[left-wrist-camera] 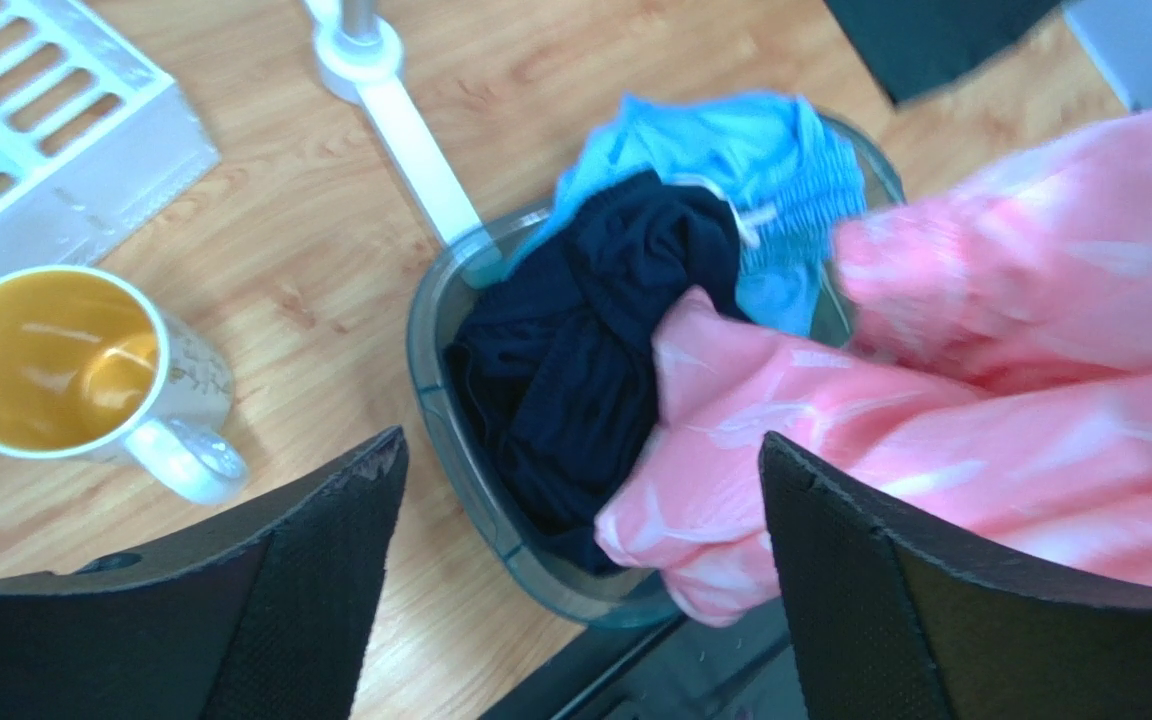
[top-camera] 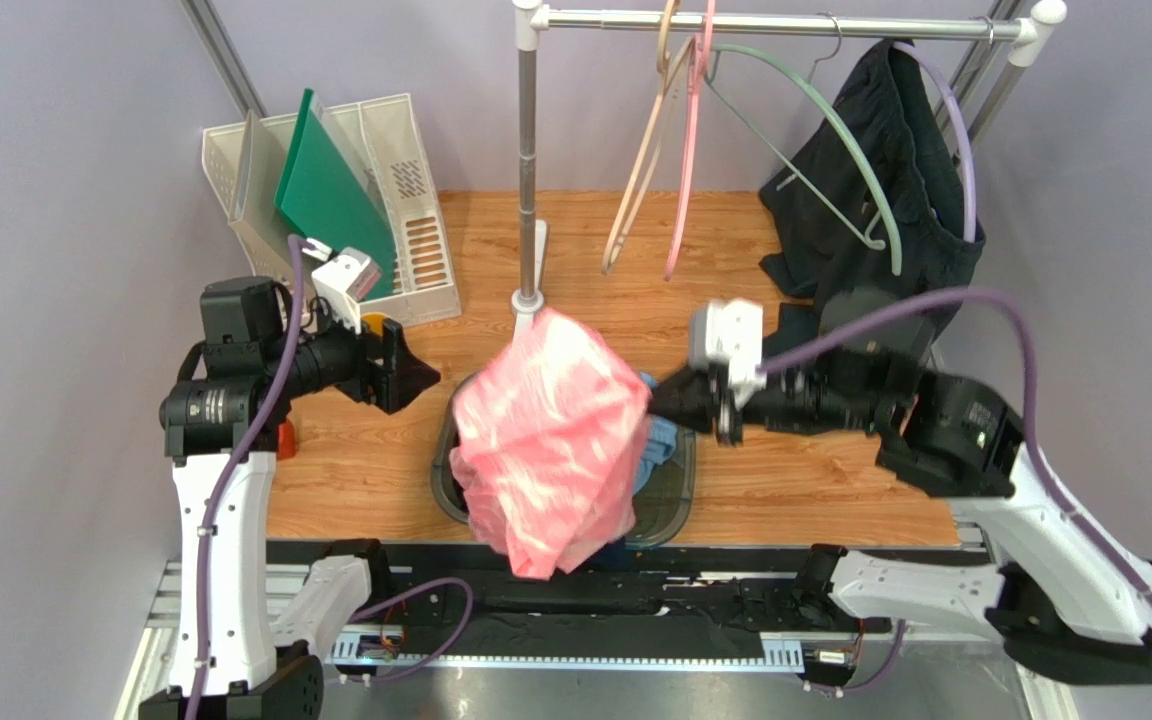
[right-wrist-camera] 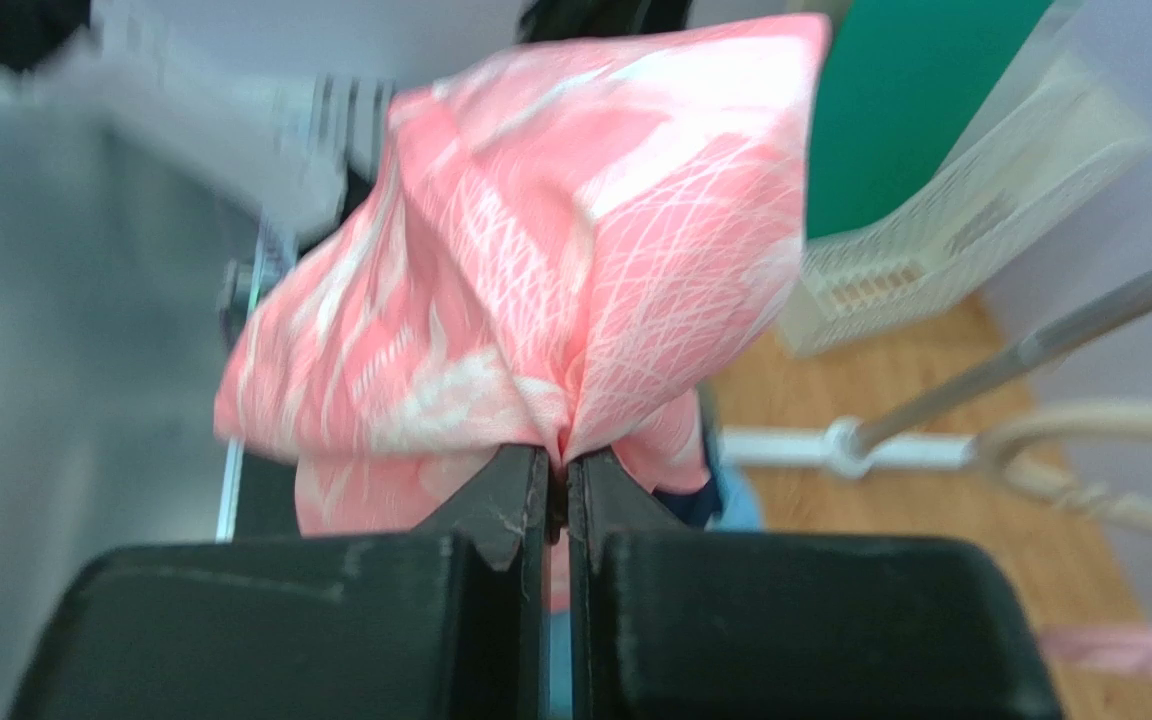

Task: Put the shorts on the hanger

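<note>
Salmon-pink cloth of the shorts (top-camera: 552, 443) bunches out straight ahead of the right tool (top-camera: 662, 402), which is clenched on a pinched fold of the fabric. In the right wrist view its two black fingers (right-wrist-camera: 500, 503) meet with only that fold between them, and the rest of the garment balloons out beyond the tips. The left tool (top-camera: 420, 372) faces the shorts from the opposite side, apart from the cloth, its jaws spread wide and grasping nothing. In its own wrist view the pink folds fill the space ahead of its right-hand finger. The hanger (top-camera: 856, 155), thin and sage-green, hangs by its wire hook from the rail (top-camera: 778, 23), well beyond the right tool and apart from the shorts. Beside it on the rail are a pink hanger (top-camera: 687, 150), a beige hanger (top-camera: 639, 165) and a black garment (top-camera: 875, 165). Below and between the two tools a grey translucent tub (left-wrist-camera: 440, 390) sits on the wooden counter (top-camera: 597, 255). It holds a crumpled dark navy garment (left-wrist-camera: 582, 360) nearest the left tool and a light blue garment (left-wrist-camera: 717, 150) farther from it. The lower folds of the shorts sag over the tub's front edge; whether they touch the rim cannot be told. Beyond the left tool's other finger stands a white mug (left-wrist-camera: 49, 360) with a yellow inside, and past it a white slotted rack (top-camera: 402, 195) holding a green board (top-camera: 327, 188).
</note>
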{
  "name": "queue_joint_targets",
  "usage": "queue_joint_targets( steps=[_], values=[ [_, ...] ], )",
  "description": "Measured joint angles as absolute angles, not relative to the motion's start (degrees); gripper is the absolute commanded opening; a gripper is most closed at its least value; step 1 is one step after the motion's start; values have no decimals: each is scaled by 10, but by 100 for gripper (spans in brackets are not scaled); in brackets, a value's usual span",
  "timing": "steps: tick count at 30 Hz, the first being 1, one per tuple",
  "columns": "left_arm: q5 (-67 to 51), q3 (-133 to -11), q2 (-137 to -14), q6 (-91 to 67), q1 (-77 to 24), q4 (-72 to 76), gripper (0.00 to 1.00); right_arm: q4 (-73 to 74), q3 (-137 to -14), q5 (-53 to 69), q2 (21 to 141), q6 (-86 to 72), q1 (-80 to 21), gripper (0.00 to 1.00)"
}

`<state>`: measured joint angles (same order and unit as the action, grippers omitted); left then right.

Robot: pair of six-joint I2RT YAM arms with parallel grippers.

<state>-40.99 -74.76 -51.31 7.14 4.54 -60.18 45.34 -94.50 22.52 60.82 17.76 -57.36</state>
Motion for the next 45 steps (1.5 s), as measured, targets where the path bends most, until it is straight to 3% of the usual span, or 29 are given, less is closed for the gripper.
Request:
queue_joint_targets(
  steps=[4, 8, 18, 26, 30, 31, 32, 33, 35, 40, 45],
  values=[
    [-463, -748, -552, 170, 45, -662, 84, 513, -723, 262, 486, 230, -585, 0],
    [-484, -734, -588, 264, 13, -695, 83, 590, -617, 270, 452, 300, -608, 0],
    [-423, -665, -637, 344, -256, -641, 81, 649, -594, 270, 448, 407, -615, 0],
    [-342, -625, -731, 348, -343, -516, 92, 673, -570, 269, 429, 422, -618, 0],
    [-326, -612, -761, 355, -380, -469, 70, 674, -570, 268, 423, 416, -618, 0],
    [-322, -608, -768, 360, -393, -465, 56, 674, -570, 265, 422, 413, -618, 0],
    [-319, -603, -778, 369, -411, -465, 48, 674, -570, 261, 422, 410, -618, 0],
    [-319, -601, -783, 371, -420, -467, 26, 674, -571, 257, 422, 405, -618, 0],
    [-319, -600, -794, 387, -434, -483, 0, 674, -573, 246, 422, 396, -618, 0],
    [-320, -640, -792, 397, -418, -566, 0, 674, -610, 200, 429, 362, -618, 0],
    [-332, -809, -743, 369, -324, -616, 0, 647, -710, 71, 458, 347, -618, 0]
  ],
)
